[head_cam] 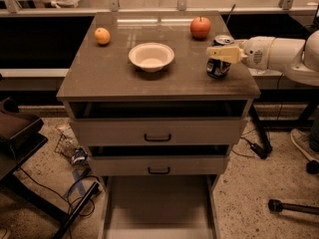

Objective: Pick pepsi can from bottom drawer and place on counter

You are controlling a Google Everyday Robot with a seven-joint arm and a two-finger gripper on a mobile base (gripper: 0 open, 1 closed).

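The pepsi can [218,67] stands upright on the counter [109,73], near its right edge. My gripper [222,54] reaches in from the right and is open around the can's upper half, with one pale finger [225,54] lying across its front. The can's silver top [223,39] shows above the finger. The bottom drawer [159,203] is pulled far out at floor level, and its pale floor is bare.
A white bowl [151,57] sits mid-counter, an orange [102,36] at the back left and a red apple [200,27] behind the can. The two upper drawers [158,131] stand slightly open. Cables and clutter [75,156] lie on the floor at left.
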